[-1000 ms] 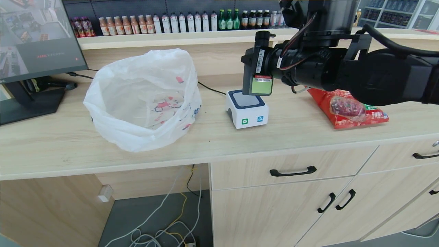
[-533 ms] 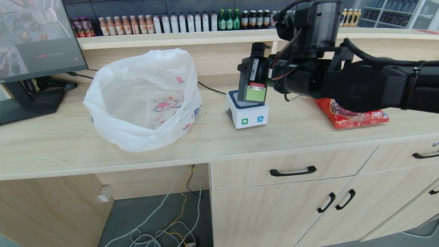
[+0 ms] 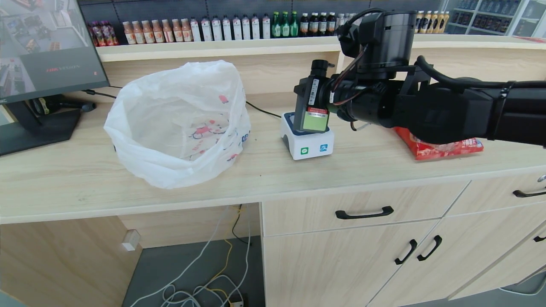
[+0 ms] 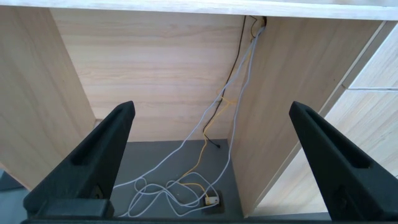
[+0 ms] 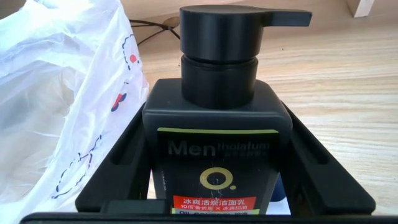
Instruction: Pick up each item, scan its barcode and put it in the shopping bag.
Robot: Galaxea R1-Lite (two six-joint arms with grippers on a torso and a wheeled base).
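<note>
My right gripper (image 3: 315, 102) is shut on a black pump bottle (image 3: 314, 99) with a green and red label, held upright just above the white barcode scanner (image 3: 306, 140) on the counter. In the right wrist view the pump bottle (image 5: 217, 124) sits between the two black fingers (image 5: 118, 168), with the white shopping bag (image 5: 62, 106) beyond it. The open shopping bag (image 3: 179, 123) stands on the counter left of the scanner. A red snack packet (image 3: 443, 145) lies on the counter under my right arm. My left gripper (image 4: 211, 165) hangs open below the counter, over floor cables.
A monitor (image 3: 42, 47) and a handheld scanner (image 3: 59, 104) stand at the counter's far left. A shelf of bottles (image 3: 239, 25) runs along the back. Drawers with black handles (image 3: 362, 213) are below the counter's front edge.
My right arm has carried the pump bottle a little left and down, closer over the scanner. The bag and the packet have stayed in place.
</note>
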